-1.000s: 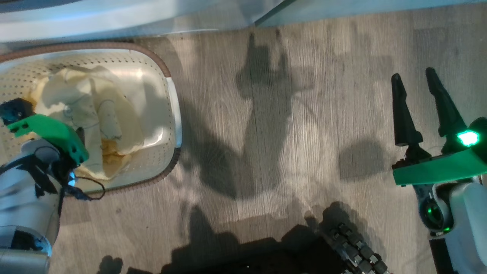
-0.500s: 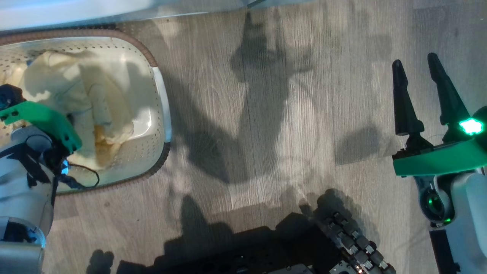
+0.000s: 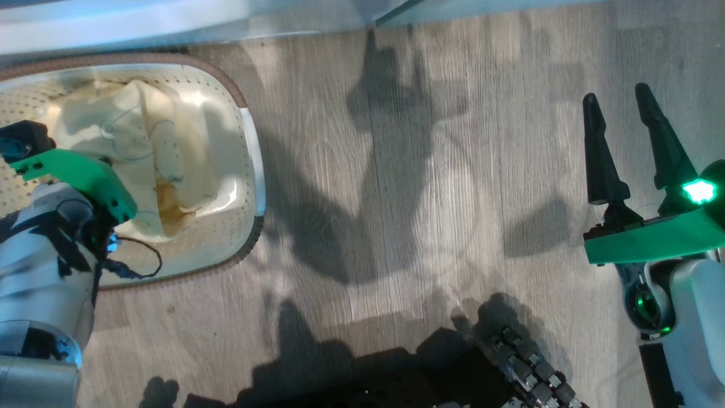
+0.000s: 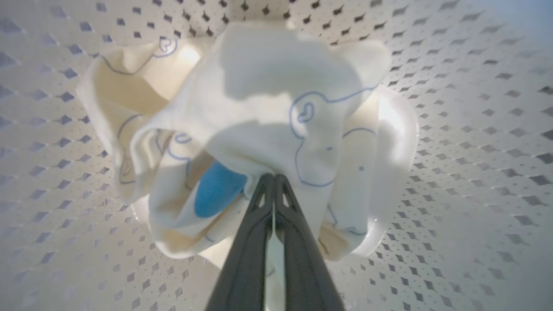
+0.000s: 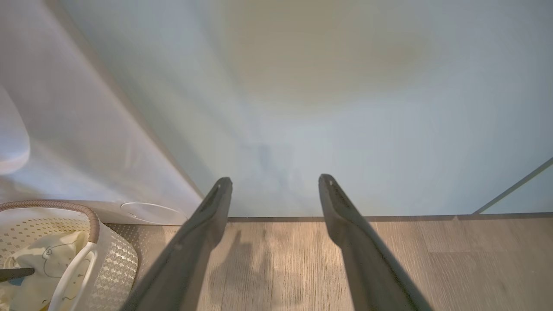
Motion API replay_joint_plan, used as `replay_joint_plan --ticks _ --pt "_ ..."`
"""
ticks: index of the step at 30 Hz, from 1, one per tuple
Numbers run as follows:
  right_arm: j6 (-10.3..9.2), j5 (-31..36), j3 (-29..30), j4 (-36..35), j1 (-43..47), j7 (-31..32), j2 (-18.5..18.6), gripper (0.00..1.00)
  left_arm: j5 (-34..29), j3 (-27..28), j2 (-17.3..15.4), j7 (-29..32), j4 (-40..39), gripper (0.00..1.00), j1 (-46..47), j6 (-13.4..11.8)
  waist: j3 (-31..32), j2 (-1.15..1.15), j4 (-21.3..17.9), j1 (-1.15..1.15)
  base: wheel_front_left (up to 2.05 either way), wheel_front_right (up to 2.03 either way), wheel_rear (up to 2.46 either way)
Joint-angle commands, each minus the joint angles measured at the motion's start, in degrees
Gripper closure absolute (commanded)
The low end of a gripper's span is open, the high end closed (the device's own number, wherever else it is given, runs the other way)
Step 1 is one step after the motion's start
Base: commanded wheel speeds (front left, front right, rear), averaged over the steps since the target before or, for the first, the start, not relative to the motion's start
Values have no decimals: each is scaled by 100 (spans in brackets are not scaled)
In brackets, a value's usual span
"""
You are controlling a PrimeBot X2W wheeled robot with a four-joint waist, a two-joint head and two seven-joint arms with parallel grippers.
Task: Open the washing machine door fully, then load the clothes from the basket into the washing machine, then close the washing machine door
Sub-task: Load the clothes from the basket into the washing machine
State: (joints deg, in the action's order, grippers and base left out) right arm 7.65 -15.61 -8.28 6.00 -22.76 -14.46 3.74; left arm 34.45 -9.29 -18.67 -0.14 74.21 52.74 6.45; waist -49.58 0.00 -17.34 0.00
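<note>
2 things differ from 1 second ago, and only 1 of them matters. The whole head view has slid a little, wooden floor [image 3: 510, 170] and cabinet edge [image 3: 396, 14] together, so that is the camera shifting, not the basket [image 3: 253, 164] moving. The real change is in the clothes [image 3: 133, 127]: the pale yellow heap that lay low and spread across the basket now stands gathered into a taller fold, blue printed outlines turned up, drawn toward the left gripper [image 4: 273, 176]. In the left wrist view its 2 dark fingers are pressed tight together with cloth pinched at their tips, and the fabric, a blue patch among it, drapes round them above the perforated basket floor. The bundle is inside the basket walls, and I cannot tell whether any hem touches the bottom. I judge the grasp made and the lift beginning, so loading is under way with this bundle yet to leave the basket. The right gripper [image 3: 615, 95] hangs over the floor, well apart from the basket, fingers spread and empty, just as before. The white front behind the basket in the right wrist view is probably the washing machine [image 5: 77, 138], so the carry should be short; a trailing fold could snag on the brown rim.
</note>
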Motion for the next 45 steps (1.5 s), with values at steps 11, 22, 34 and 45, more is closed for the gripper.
replay_joint_plan --ticks 11,22,34,45 --pt "-16 -45 -123 47 374 -54 108 0 337 -285 102 -750 -437 100 -807 101 930 0 183 0 0 0 0" --pt "-16 -121 -156 212 634 -54 179 0 933 -972 140 -1168 -1127 100 -1568 102 1826 0 391 0 0 0 0" --pt "-16 -215 -124 356 1066 -54 228 0 1396 -1427 -144 -1477 -1799 100 -2222 103 2849 0 590 0 0 0 0" --pt "-16 -279 -81 444 1429 -54 225 0 705 -440 -334 -1485 -3362 100 -3079 103 3627 0 724 0 0 0 0"
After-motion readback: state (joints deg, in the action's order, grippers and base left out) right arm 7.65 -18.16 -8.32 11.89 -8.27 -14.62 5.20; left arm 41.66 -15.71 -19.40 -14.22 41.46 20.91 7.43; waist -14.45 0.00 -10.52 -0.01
